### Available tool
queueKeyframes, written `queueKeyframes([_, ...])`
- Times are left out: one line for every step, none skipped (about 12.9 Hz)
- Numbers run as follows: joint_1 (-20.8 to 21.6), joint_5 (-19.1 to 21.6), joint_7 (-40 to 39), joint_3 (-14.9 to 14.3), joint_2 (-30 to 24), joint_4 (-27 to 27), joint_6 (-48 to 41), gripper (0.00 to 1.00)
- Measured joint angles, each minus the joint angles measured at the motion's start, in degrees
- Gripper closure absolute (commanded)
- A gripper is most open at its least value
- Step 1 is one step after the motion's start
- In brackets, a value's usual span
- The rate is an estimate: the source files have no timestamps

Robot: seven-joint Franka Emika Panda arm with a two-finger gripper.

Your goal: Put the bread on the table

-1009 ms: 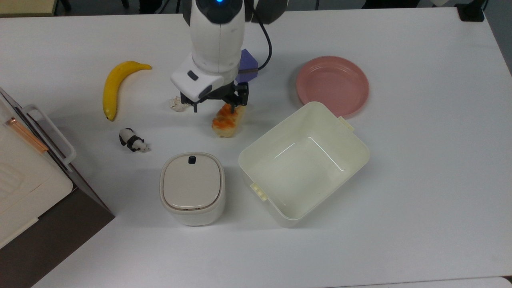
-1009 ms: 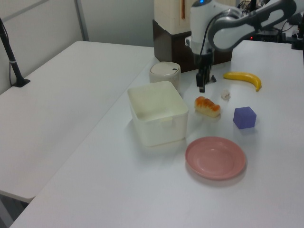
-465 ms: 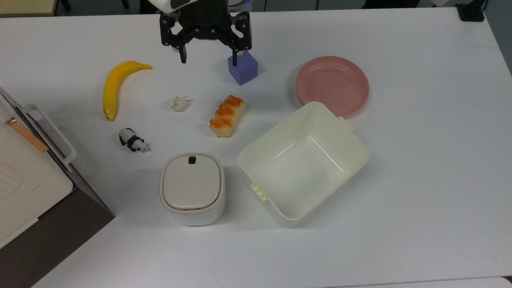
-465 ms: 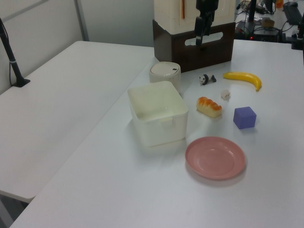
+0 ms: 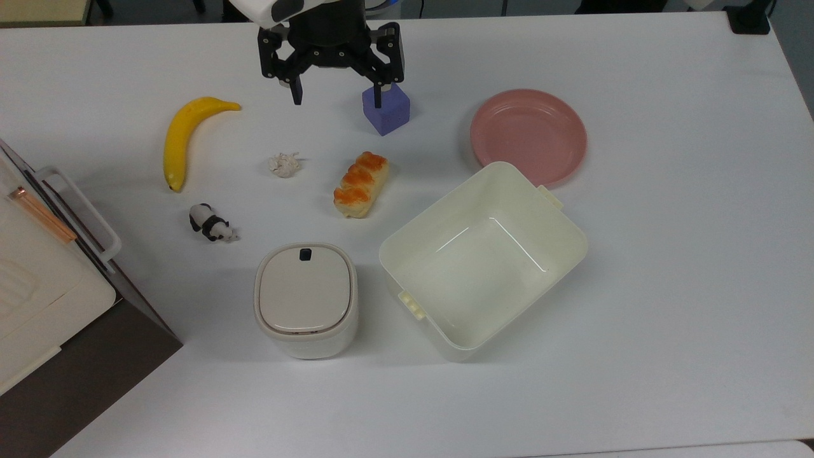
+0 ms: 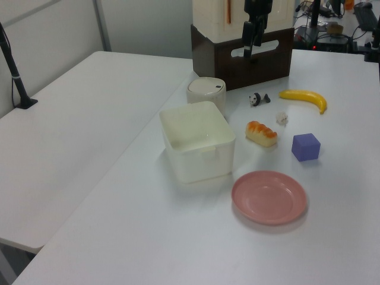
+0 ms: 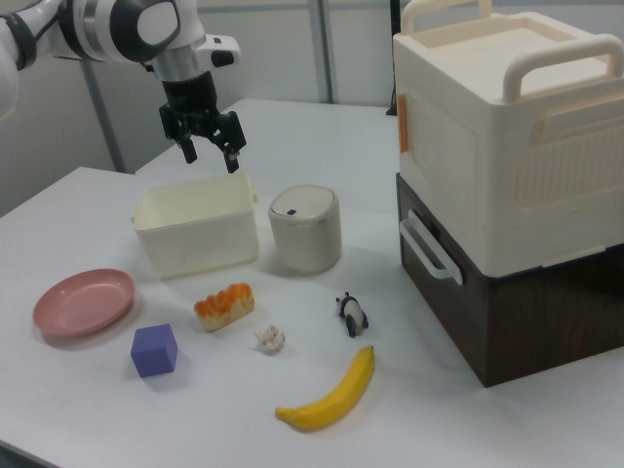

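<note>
Already the bread point(image 5: 360, 184) lies free on the table point(image 5: 668, 305) between the paper ball point(image 5: 283, 164) and the tub point(image 5: 483, 257), the gripper point(image 5: 336, 95) spread empty well above; it looks light, soft and squashable, best pinched gently across its narrow middle.

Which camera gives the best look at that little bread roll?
The top view: the bread lies unobstructed, its whole glazed top facing the camera. The left view and right view show it smaller, from the side.
</note>
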Motion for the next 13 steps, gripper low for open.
queueKeyframes([-0.2, 0.7, 0.0, 0.0, 0.0, 0.0, 0.0, 0.00])
queueKeyframes([-0.3, 1.1, 0.0, 0.0, 0.1, 0.0, 0.0, 0.00])
queueKeyframes([-0.3, 1.2, 0.0, 0.0, 0.1, 0.0, 0.0, 0.00])
queueKeyframes([-0.3, 1.2, 0.0, 0.0, 0.1, 0.0, -0.1, 0.00])
queueKeyframes([-0.3, 1.2, 0.0, 0.0, 0.1, 0.0, -0.2, 0.00])
queueKeyframes([-0.3, 1.2, 0.0, 0.0, 0.2, 0.0, -0.2, 0.00])
queueKeyframes([-0.3, 1.2, 0.0, 0.0, 0.2, 0.0, -0.2, 0.00])
queueKeyframes([-0.3, 1.2, 0.0, 0.0, 0.2, 0.0, -0.2, 0.00])
queueKeyframes([-0.3, 1.2, 0.0, 0.0, 0.2, 0.0, -0.2, 0.00])
queueKeyframes([-0.3, 1.2, 0.0, 0.0, 0.2, 0.0, -0.2, 0.00])
queueKeyframes([-0.3, 1.2, 0.0, 0.0, 0.2, 0.0, -0.2, 0.00])
queueKeyframes([-0.4, 1.2, 0.0, 0.0, 0.2, 0.0, -0.2, 0.00])
queueKeyframes([-0.4, 1.2, 0.0, 0.0, 0.2, 0.0, -0.2, 0.00])
